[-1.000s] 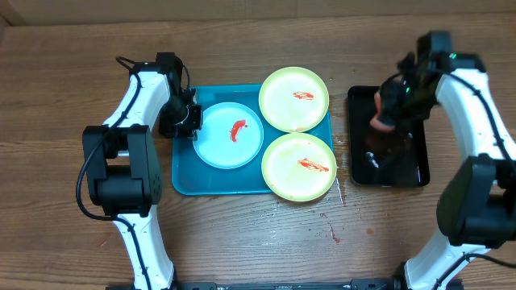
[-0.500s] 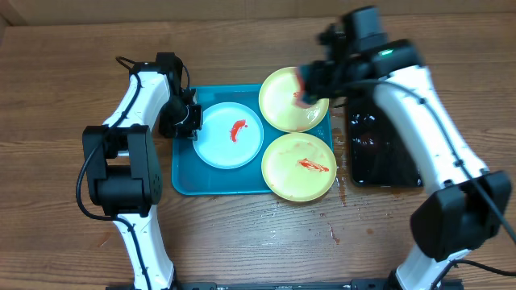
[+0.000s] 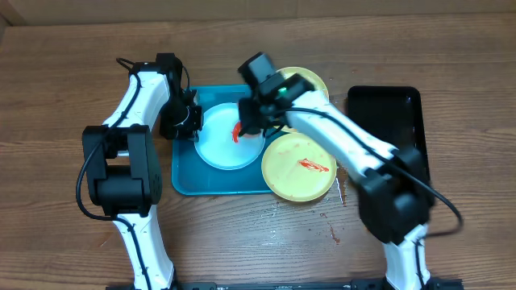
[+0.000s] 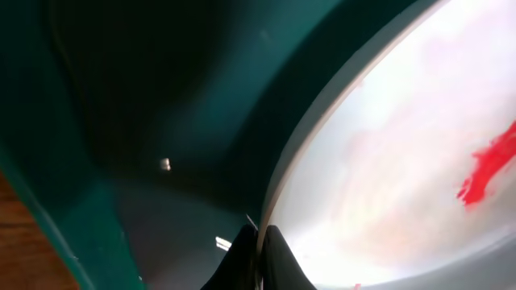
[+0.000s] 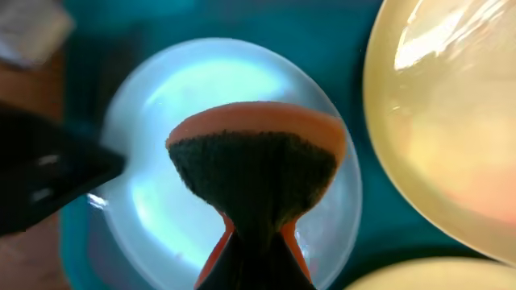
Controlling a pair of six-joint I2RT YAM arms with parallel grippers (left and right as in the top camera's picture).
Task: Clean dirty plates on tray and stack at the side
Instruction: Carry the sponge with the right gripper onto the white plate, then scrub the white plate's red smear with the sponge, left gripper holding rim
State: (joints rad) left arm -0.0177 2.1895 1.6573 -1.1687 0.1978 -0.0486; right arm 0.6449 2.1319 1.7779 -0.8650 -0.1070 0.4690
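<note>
The turquoise tray (image 3: 184, 182) carries three dirty plates. My left gripper (image 3: 188, 122) is shut on the left rim of the light blue plate (image 3: 222, 149), and its fingertips (image 4: 260, 246) pinch that rim (image 4: 278, 189). A red sauce smear (image 4: 488, 165) marks the plate's centre. My right gripper (image 3: 248, 122) hovers over the same plate (image 5: 153, 201), shut on an orange sponge (image 5: 258, 157) with its dark scrub face outward. One yellow-green plate (image 3: 310, 79) is partly hidden behind the right arm. The other yellow-green plate (image 3: 298, 167) lies at the front right, smeared red.
A narrow black tray (image 3: 387, 113) lies on the wooden table to the right of the turquoise one. Red specks (image 3: 334, 234) dot the wood in front of it. The right arm stretches across the rear plate and the gap between the trays.
The right arm has swung left from above the black tray, past the rear yellow-green plate, to above the light blue plate, with the sponge in its grip. The left arm has not moved.
</note>
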